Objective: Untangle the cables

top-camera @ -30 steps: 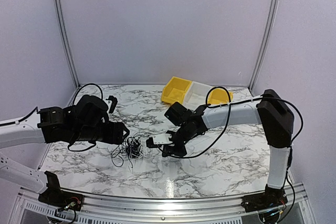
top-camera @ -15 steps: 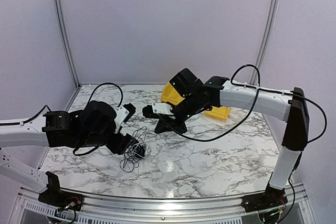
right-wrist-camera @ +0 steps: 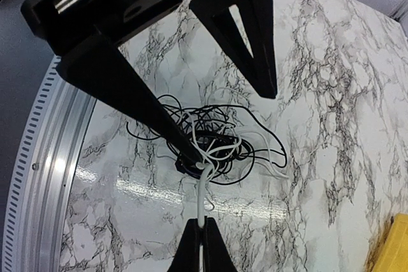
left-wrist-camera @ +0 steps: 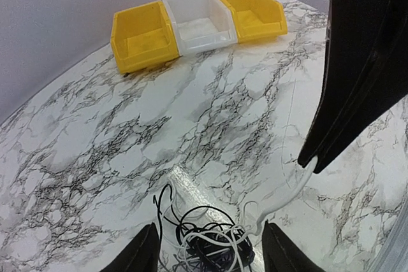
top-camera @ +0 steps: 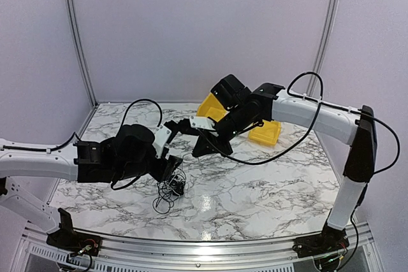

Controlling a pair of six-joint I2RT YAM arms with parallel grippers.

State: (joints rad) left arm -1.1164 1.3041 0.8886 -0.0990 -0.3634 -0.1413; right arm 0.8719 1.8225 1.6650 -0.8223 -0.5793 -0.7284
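Pinching a whitish strand point(right-wrist-camera: 203, 189) tight, the right tool point(right-wrist-camera: 201, 232) holds it taut above the cables point(right-wrist-camera: 210, 138), a small tangle lying left of centre on the marble tabletop point(top-camera: 268, 189). Left tool point(left-wrist-camera: 210, 253) sits high, jaws apart above that tangle, not clamped on it.

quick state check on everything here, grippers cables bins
left gripper: open, fingers above the cables
right gripper: shut on white strand
cables: tangled in one heap on the table
white strand: pulled up out of the heap
yellow bins: both empty
white bin: empty
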